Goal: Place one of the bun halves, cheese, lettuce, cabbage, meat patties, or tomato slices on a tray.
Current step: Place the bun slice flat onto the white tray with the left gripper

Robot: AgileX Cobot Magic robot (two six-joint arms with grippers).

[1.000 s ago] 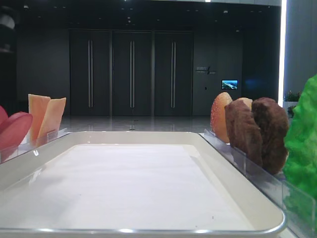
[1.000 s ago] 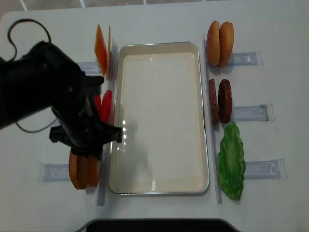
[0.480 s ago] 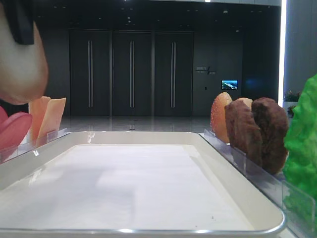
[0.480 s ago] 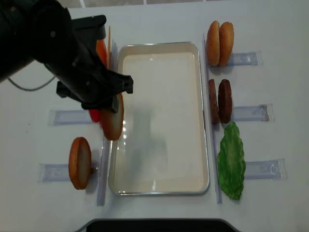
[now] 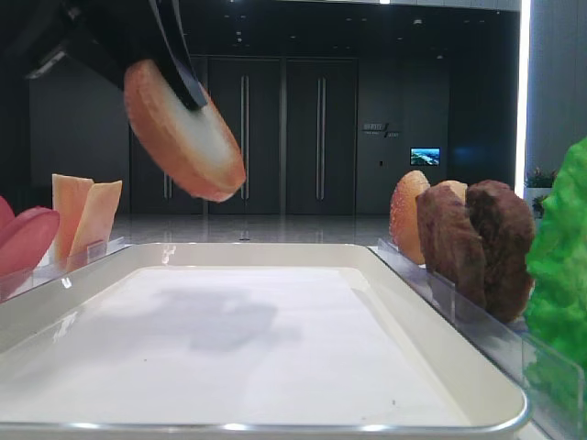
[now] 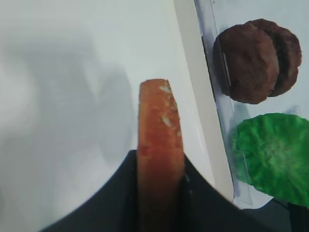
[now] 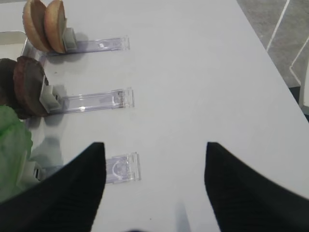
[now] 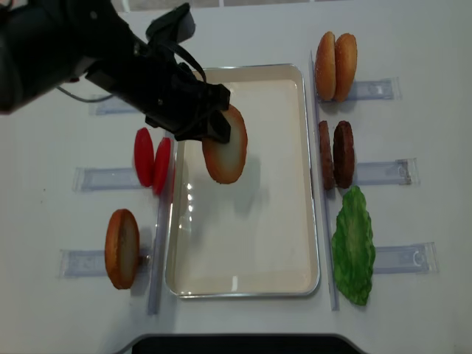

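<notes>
Lifted out of the holder by the table's left edge within the last second, and now carried over the tray point(image 8: 243, 284): 1 bun half point(image 8: 226, 145), pinched on edge in the left gripper point(image 8: 210, 127), jaws clenched on its crust. Hangs tilted above the tray's far-left part, clear of the liner, shadow beneath. Transport nearly done by the look of it; lowering and release remain. Plenty of bare liner below and toward the near rim. Tomato slices point(image 8: 153, 160) just beside the left rim, meat patties point(image 8: 335, 154) beside the right. Right gripper point(image 7: 152, 193) part open, holding nothing, over bare table.
</notes>
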